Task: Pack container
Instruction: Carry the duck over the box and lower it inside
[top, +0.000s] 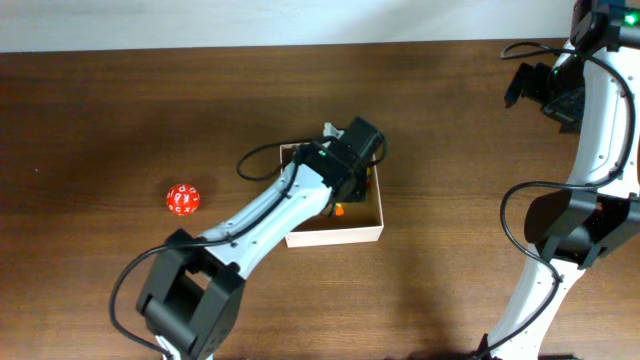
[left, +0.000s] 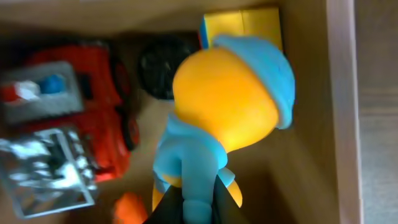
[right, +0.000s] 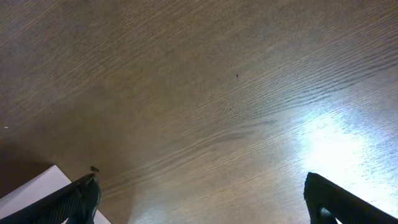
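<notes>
The container (top: 340, 235) is a shallow square box with white walls and a tan inside, at the table's middle. My left gripper (left: 198, 208) is just above it, shut on a blue and yellow toy figure (left: 224, 112) by its blue lower part. A red toy truck (left: 81, 112) with a grey ladder, a black disc (left: 158, 68) and a yellow block (left: 245, 25) lie in the container (left: 339, 93). A small orange piece (top: 340, 210) shows beside my left arm. My right gripper (top: 535, 85) hangs open and empty over bare wood at the far right, also seen in the right wrist view (right: 199, 196).
A red many-sided die (top: 183, 199) with white numbers lies on the table left of the container. A corner of the white container shows in the right wrist view. The right arm comes in from the bottom edge.
</notes>
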